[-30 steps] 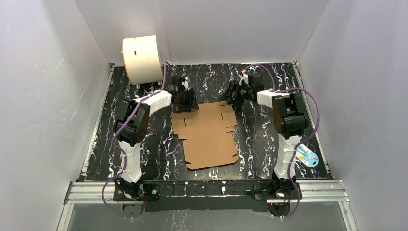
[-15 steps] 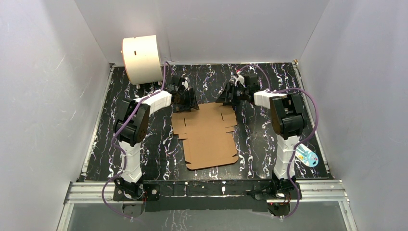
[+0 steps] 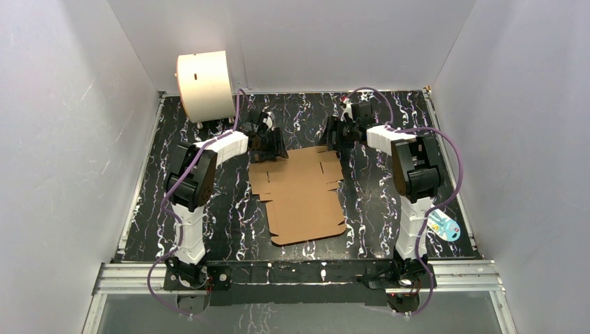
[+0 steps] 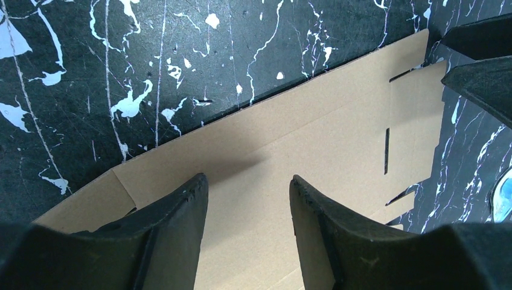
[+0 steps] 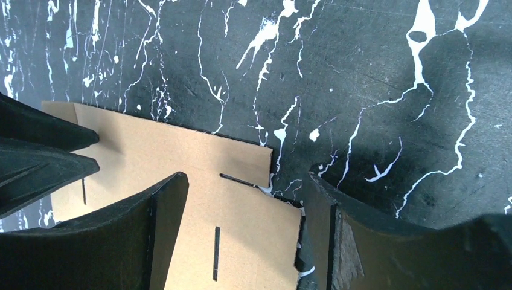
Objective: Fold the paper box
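paper box (image 3: 300, 198): lay flat and unfolded, just under me.
left gripper (image 4: 247, 181): half open, empty, above its far corner.
right gripper (image 5: 246, 178): wide, empty, straddling the opposite corner.
why: likely to lift that edge together.

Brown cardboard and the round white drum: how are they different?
The cardboard is brown; the drum is cream-white. The cardboard lies flat and unfolded; the drum is round and tall. The cardboard is in the middle of the table; the drum sits in the far left corner. Neither is being held.
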Robot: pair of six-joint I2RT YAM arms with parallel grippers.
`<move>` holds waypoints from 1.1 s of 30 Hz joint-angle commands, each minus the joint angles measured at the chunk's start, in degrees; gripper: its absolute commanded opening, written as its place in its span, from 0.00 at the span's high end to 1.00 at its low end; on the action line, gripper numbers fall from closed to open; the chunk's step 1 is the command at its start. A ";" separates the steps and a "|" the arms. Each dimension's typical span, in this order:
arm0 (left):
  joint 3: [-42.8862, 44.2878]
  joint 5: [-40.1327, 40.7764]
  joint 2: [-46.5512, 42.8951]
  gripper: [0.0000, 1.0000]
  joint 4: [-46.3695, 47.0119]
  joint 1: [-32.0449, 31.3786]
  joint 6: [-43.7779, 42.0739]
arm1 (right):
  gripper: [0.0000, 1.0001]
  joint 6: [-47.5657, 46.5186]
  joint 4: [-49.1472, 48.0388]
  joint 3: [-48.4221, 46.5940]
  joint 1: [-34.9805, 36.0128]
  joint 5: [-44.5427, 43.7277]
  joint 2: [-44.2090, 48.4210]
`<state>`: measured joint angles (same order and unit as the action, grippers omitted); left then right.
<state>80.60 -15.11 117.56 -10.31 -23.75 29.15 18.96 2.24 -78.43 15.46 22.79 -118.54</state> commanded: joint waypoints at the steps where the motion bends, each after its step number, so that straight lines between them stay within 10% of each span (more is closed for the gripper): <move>1: -0.88 -0.37 1.01 0.49 -1.67 -0.08 -0.57 | 0.21 -2.30 1.54 -2.61 0.78 -1.92 0.09; 24: -0.89 -0.27 1.90 0.49 -2.00 -0.07 -0.66 | 0.24 -0.34 0.86 -3.46 4.02 6.91 3.48; 33: -0.79 -0.18 2.29 0.49 -2.00 -0.07 -0.54 | 0.25 -1.70 3.02 -2.57 8.72 -2.31 6.00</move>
<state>80.60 -15.27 117.62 -10.28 -23.70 29.10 17.61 4.51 -80.05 19.97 22.61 -115.68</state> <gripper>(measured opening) 0.509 0.751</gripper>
